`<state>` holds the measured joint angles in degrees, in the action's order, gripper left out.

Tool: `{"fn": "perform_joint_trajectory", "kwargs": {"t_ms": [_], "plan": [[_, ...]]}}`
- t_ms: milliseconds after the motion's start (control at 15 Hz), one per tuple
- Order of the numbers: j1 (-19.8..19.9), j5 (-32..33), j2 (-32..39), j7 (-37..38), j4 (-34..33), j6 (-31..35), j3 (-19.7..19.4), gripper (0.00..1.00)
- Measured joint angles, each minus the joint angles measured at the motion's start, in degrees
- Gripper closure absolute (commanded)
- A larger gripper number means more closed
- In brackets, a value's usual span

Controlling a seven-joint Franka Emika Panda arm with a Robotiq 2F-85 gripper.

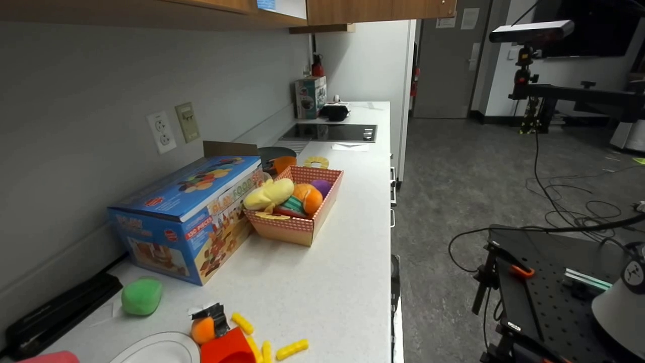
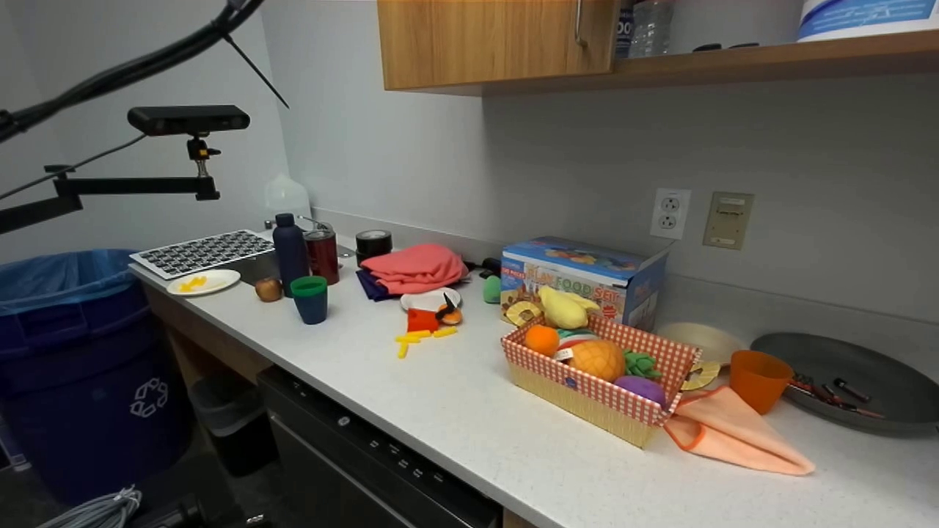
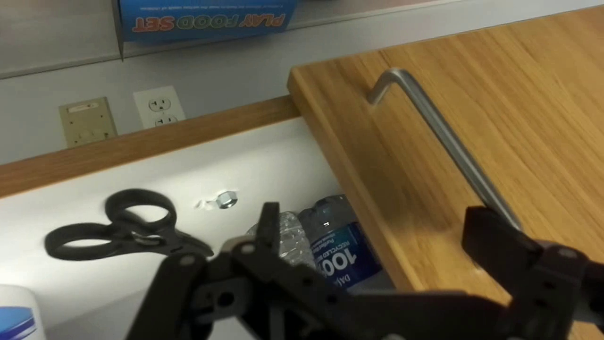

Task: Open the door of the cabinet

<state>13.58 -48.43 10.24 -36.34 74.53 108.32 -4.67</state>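
"Listing from nearest: item one?"
"Gripper (image 3: 375, 219), jaws wide apart, gripping nothing; overlapping the handle (image 3: 448, 137) in the wrist view, contact unclear."
"Item two?"
"Cabinet door (image 3: 533, 127), directly behind the handle, seemingly closed."
"Three?"
"Water bottle (image 3: 337, 245), deeper than the handle."
"Step in hand?"
"Approach, judged; next: straddle the handle, clamp, pull outward."

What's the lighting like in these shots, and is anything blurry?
Wrist view: the gripper looks dark and soft, probably out of focus; the white panel around the scissors is brightly lit; the cabinet door shows a shaded patch beside its metal handle. In an exterior view, the wall beneath the overhead cabinet is in shadow.
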Motion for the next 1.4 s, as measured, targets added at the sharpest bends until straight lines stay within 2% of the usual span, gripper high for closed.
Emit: {"fn": "perform_joint_trajectory", "kwargs": {"t_ms": [333, 667, 1000, 1400], "plan": [[0.44, 0.67, 1.0, -0.55, -1.88, -1.75, -0.01, 0.0], [0.42, 4.76, 1.17, -0.54, -2.82, -2.05, -0.08, 0.0], [0.03, 9.86, 2.08, -0.46, -3.55, 2.72, -0.07, 0.0], [-1.27, 12.86, 6.49, -0.31, -8.38, 8.61, -0.03, 0.0]]}}
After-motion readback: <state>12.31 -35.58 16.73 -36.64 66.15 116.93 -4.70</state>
